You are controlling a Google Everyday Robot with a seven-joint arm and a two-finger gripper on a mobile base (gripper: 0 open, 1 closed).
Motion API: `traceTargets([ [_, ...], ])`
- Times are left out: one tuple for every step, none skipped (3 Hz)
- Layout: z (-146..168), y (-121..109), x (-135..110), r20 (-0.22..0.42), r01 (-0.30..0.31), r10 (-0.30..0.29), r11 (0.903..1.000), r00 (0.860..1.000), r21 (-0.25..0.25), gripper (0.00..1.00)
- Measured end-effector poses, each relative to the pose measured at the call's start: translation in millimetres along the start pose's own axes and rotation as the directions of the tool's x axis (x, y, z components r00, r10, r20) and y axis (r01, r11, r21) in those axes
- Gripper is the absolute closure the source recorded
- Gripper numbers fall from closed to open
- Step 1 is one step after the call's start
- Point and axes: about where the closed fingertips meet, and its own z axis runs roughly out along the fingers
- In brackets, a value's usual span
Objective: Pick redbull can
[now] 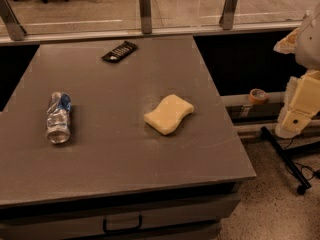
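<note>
The redbull can (59,117) lies on its side near the left edge of the grey table (125,159). It is shiny silver with blue patches and looks crinkled, with its open end toward the front. My gripper (296,115) is at the far right of the view, on cream-coloured arm parts. It hangs beyond the table's right edge, above the floor and far from the can. It holds nothing that I can see.
A pale yellow wavy sponge (169,113) lies mid-table, right of the can. A flat black bar (120,51) lies near the back edge. A glass railing (145,9) runs behind the table. A black stand base (287,159) and a tape roll (258,95) are at the right.
</note>
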Motion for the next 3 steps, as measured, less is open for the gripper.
traceTargets([
  [0.0, 0.0, 0.0, 0.000, 0.000, 0.000, 1.0000, 1.000, 0.000, 0.00],
  [5.5, 7.6, -22.9, 0.023, 0.103, -0.102, 0.9946, 0.995, -0.019, 0.00],
  [24.9, 42.0, -111.7, 0.167, 0.454, -0.433, 0.8826, 0.886, -0.120, 0.00],
])
